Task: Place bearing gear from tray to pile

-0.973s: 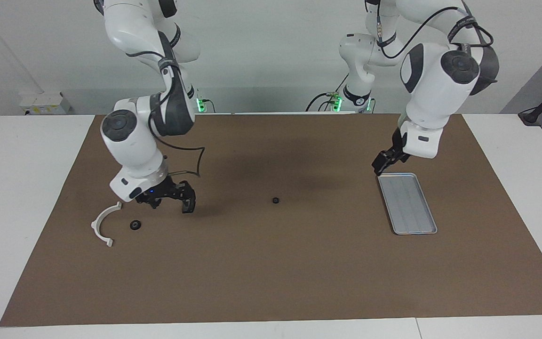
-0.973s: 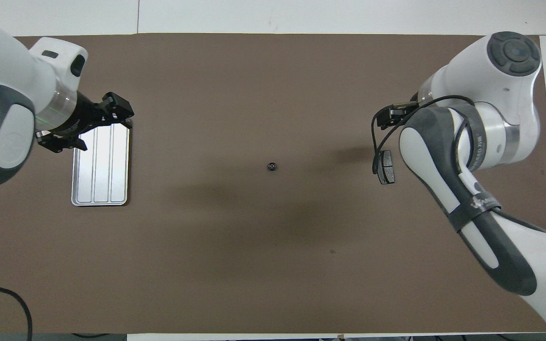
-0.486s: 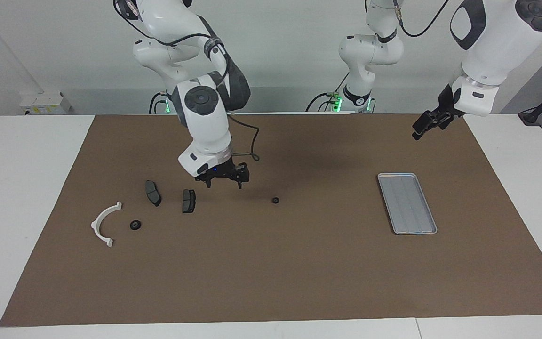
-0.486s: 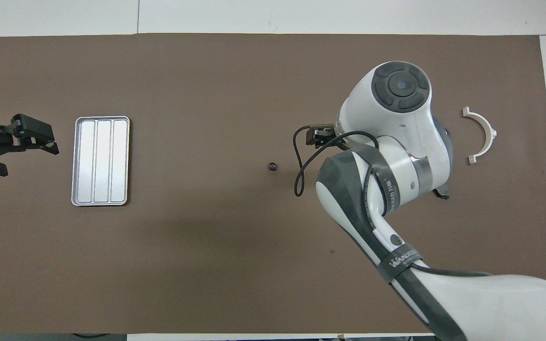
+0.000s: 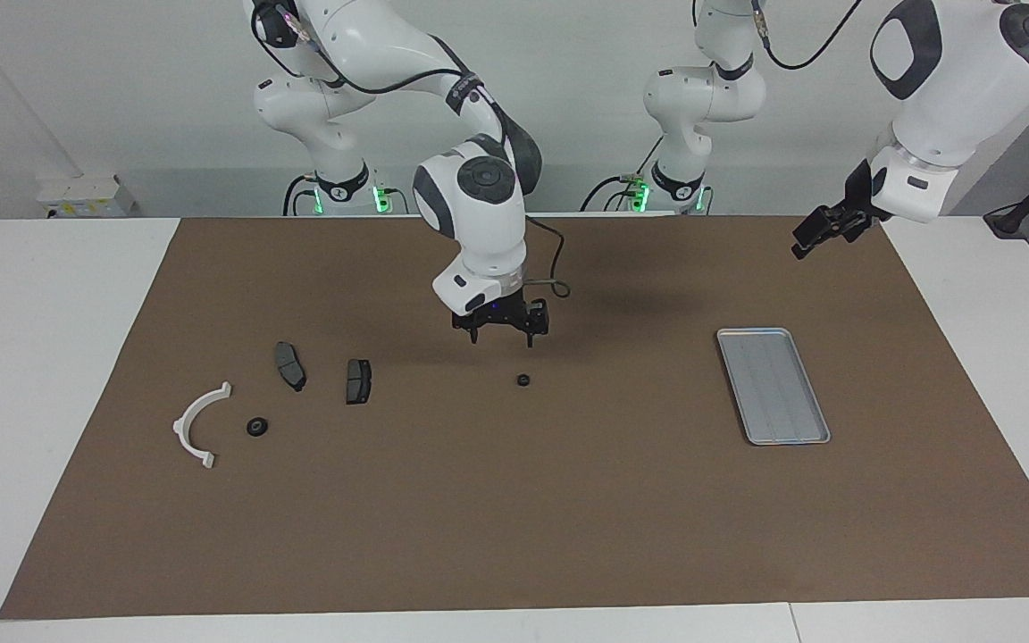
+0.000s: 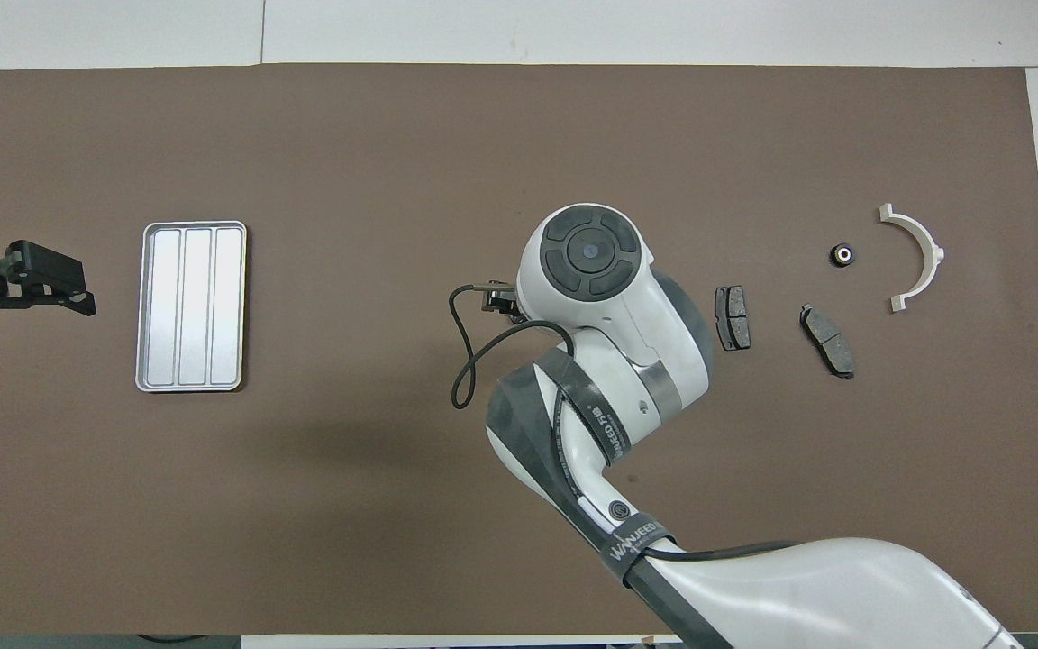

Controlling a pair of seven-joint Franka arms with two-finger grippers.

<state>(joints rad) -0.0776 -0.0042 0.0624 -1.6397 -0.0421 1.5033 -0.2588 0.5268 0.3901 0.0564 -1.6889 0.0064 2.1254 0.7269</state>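
A small black bearing gear (image 5: 523, 379) lies alone on the brown mat (image 5: 514, 527) just below the middle of the facing frame, well apart from the tray (image 5: 773, 385) at middle right, which shows only its ridged silver floor. The right gripper (image 5: 502, 337) hangs just above and slightly up-left of this gear, fingers spread and holding nothing; in the overhead frame the arm's wrist covers the gear. At middle left sits the pile: two dark brake pads (image 5: 289, 365) (image 5: 358, 381) side by side, a white half-ring bracket (image 5: 199, 425) at the lower left of the group, and a second black bearing gear (image 5: 256, 427) just beside the bracket. The left gripper (image 5: 822, 235) waits in the air at the upper right of the facing frame, above the mat's edge, released and empty.
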